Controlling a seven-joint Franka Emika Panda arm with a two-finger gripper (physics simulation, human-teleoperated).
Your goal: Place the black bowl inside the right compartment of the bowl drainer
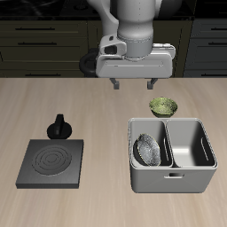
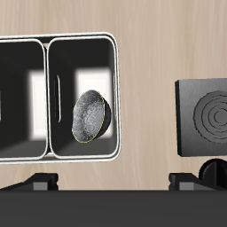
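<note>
exterior view: the small round dark grey-black bowl with pale speckled inside (image 1: 147, 151) lies tilted on its side within one well of the large grey metal two-well bowl drainer (image 1: 174, 182), leaning against the outer wall of the well that sits nearer the flat black square stove plate (image 1: 52, 163). the other well looks empty. the two-finger gripper (image 1: 133, 85) hangs above the table farther back than the drainer, well apart from the bowl; its fingers are spread with nothing between them, so the jaws read as released. wrist view confirms: bowl (image 2: 91, 116) rests on edge inside the well closer to the stove plate (image 2: 203, 116), rim toward the drainer's central divider, and both fingertips show apart and bare. a small yellow-green bowl (image 1: 163, 107) sits on the table just behind the drainer, untouched. a small black pot-like item (image 1: 59, 128) stands behind the stove plate. judgement: bowl is inside the drainer and let go; placement looks done, provided this well counts as the right compartment. only retreat of the arm seems left.
</note>
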